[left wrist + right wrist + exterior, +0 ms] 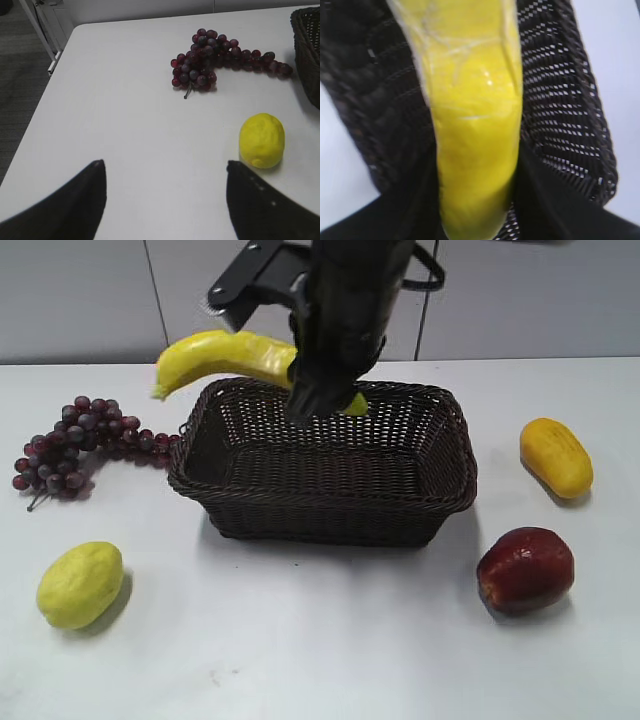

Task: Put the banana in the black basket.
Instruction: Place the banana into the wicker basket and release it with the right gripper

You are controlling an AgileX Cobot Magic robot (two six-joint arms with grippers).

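Exterior view, banana: the banana (222, 355) hangs in the air over the far rim of the black basket (325, 462), clamped by the right gripper (318, 390) near one end; its long axis runs roughly level and crosswise, the free end jutting out past the basket's far left corner.

Exterior view, relation: most of the fruit sits above and beyond the rim, not over the basket floor (a judgement: the arm needs to bring it nearer and a little rightward so the whole length clears the left wall before lowering).

Exterior view, surroundings: grapes (80, 435) and a lemon (80, 584) lie left of the basket, an apple (526, 568) and an oval yellow fruit (556, 456) right of it, all apart from the basket.

Left wrist view, left gripper: the left gripper (165, 200) hovers spread wide with nothing between its fingers, above bare table (100, 100), with the lemon and grapes ahead and only a basket corner at the right edge (well away from the banana, so it plays no part).

Right wrist view, grasp: the right gripper's dark fingers are closed on the banana's near end, the yellow body running straight away from the camera with basket weave beneath it on both sides.
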